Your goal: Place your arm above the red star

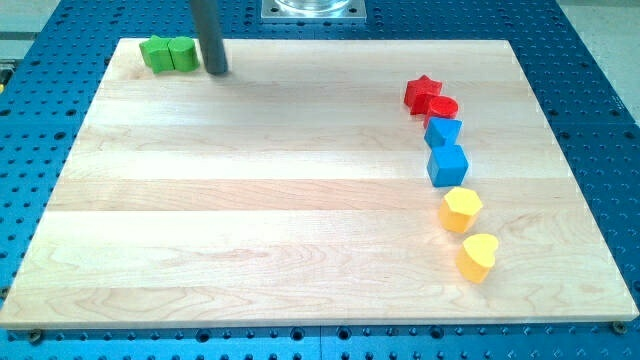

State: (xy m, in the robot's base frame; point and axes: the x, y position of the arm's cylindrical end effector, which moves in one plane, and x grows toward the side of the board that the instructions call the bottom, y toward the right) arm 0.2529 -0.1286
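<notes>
The red star [421, 93] lies on the wooden board [300, 190] at the view's upper right, touching a red round block [442, 107] just below and right of it. My rod comes down at the view's upper left and my tip [217, 71] rests on the board just right of two green blocks [167, 53]. The tip is far to the left of the red star, roughly level with it.
Below the red blocks runs a column of blocks: a blue block [442, 131], a blue cube [447, 165], a yellow hexagon-like block [461, 209] and a yellow heart [479, 256]. A blue perforated table [600, 100] surrounds the board. A metal base [313, 9] sits at the top.
</notes>
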